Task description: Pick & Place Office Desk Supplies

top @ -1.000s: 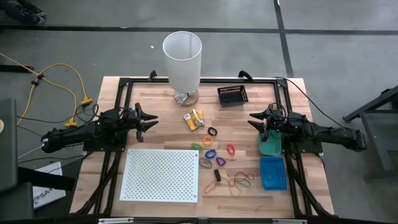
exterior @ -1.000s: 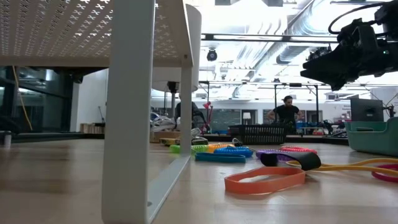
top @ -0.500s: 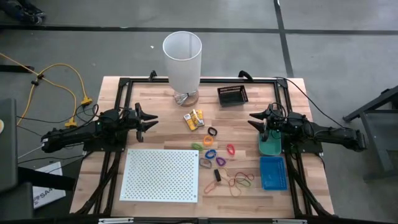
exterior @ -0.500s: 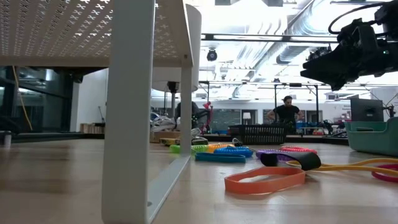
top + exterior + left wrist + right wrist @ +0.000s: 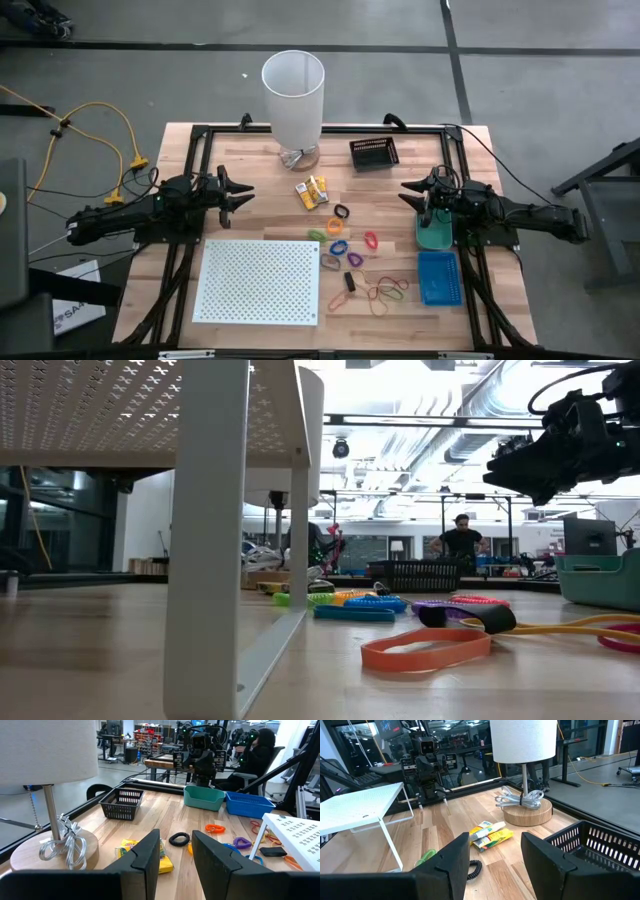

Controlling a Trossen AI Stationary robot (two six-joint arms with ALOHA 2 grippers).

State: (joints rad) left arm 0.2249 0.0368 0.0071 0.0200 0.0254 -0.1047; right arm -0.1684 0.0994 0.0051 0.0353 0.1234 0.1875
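Observation:
The supplies lie loose on the wooden table between the arms: yellow-orange packets (image 5: pixel 312 191), a black coil loop (image 5: pixel 342 212), green, blue, pink and purple loops (image 5: pixel 340 245), a small black clip (image 5: pixel 351 282) and thin rubber bands (image 5: pixel 386 293). My left gripper (image 5: pixel 243 191) hovers open at the table's left, pointing toward the packets (image 5: pixel 165 861). My right gripper (image 5: pixel 406 191) hovers open at the right, above the teal bin (image 5: pixel 433 235); its wrist view shows the packets (image 5: pixel 490 836) ahead. Neither touches anything.
A white lamp (image 5: pixel 294 95) on a wooden base stands at the far edge, a black mesh basket (image 5: pixel 374 152) beside it. A white perforated board (image 5: pixel 260 281) on legs fills the near left. A blue bin (image 5: pixel 438 277) sits near the teal one. People show in the room beyond.

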